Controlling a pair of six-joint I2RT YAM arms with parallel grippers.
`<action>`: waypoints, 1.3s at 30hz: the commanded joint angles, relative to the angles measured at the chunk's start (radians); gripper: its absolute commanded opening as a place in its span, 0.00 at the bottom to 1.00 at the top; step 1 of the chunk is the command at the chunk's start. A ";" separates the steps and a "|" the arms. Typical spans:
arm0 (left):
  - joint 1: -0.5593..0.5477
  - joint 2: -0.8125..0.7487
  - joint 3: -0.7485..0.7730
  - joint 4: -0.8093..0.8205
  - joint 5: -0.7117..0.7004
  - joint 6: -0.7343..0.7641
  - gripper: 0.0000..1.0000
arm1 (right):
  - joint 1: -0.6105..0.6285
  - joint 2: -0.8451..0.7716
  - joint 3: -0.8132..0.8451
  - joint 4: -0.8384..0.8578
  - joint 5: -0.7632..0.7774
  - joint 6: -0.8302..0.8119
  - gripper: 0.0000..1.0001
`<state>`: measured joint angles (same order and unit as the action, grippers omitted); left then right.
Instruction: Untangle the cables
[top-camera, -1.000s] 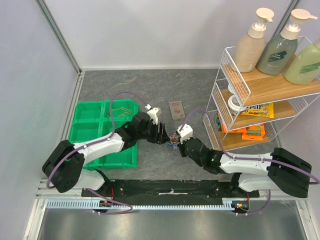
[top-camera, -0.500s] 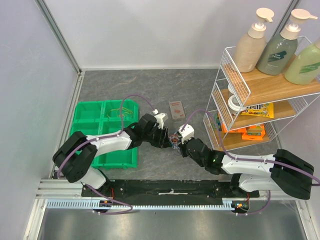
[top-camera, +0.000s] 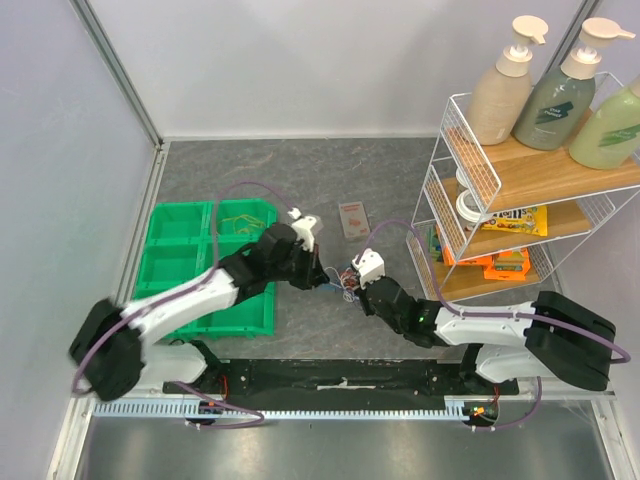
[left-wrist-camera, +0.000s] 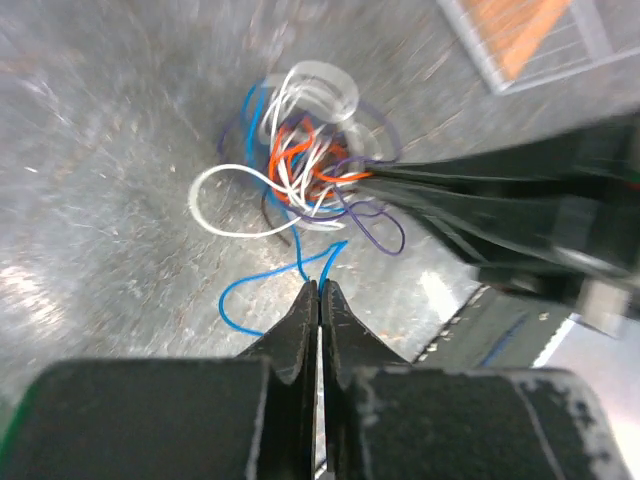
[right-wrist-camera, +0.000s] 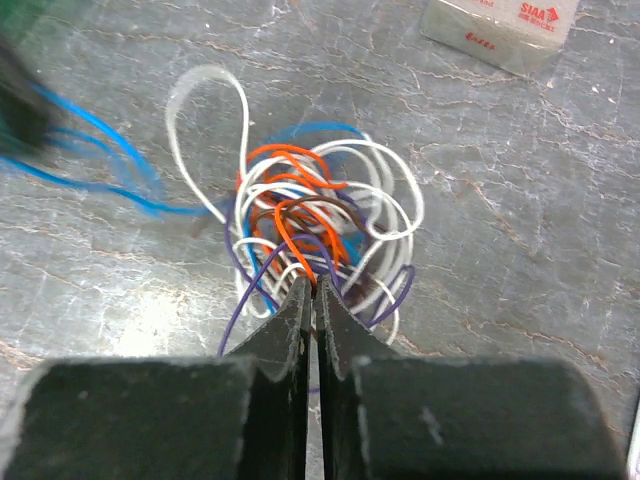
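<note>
The left claw (left-wrist-camera: 320, 287) is pressed together with no gap between its tips, and it pinches a blue cable (left-wrist-camera: 228, 303) where two blue strands run into the tips. From that pinch the blue cable loops out over the grey worktop (top-camera: 300, 180) on one side and leads into the bundle on the other. The right claw (right-wrist-camera: 312, 283) is also closed, clamped on orange and purple strands at the near edge of the cables (right-wrist-camera: 320, 220). These form a loose knot of white, orange, purple, blue and dark wires lying on the worktop. One large white loop sticks out of the knot on the side toward the left claw. In the left wrist view the dark fingers of the right claw reach into the knot from the right. Seen from above, the two claws face each other with the knot between them, around the middle of the worktop and nearer its front edge than its back edge. Just beyond the knot, toward the back edge, lies a small flat box (top-camera: 353, 218), apart from the wires. A green compartment tray (top-camera: 190, 262) sits along the left edge with thin yellow wire in its far right compartment. A white wire rack (top-camera: 455, 170) stands at the right edge, carrying pump bottles (top-camera: 505, 85) on its top shelf and packets below.
</note>
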<state>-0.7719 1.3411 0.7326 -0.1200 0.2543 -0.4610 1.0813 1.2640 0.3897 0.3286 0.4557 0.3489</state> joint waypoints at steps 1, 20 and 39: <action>-0.004 -0.342 0.086 -0.166 -0.150 0.039 0.02 | -0.006 0.035 0.060 -0.028 0.087 0.022 0.06; -0.004 -0.447 0.864 -0.365 -0.159 0.096 0.02 | -0.006 0.089 0.117 -0.163 0.255 0.055 0.11; -0.004 -0.327 0.880 -0.222 0.062 -0.067 0.02 | 0.075 -0.304 0.222 -0.177 -0.342 -0.053 0.81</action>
<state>-0.7723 1.0336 1.5929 -0.4282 0.2684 -0.4755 1.1522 0.8917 0.5648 0.1017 0.2539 0.3054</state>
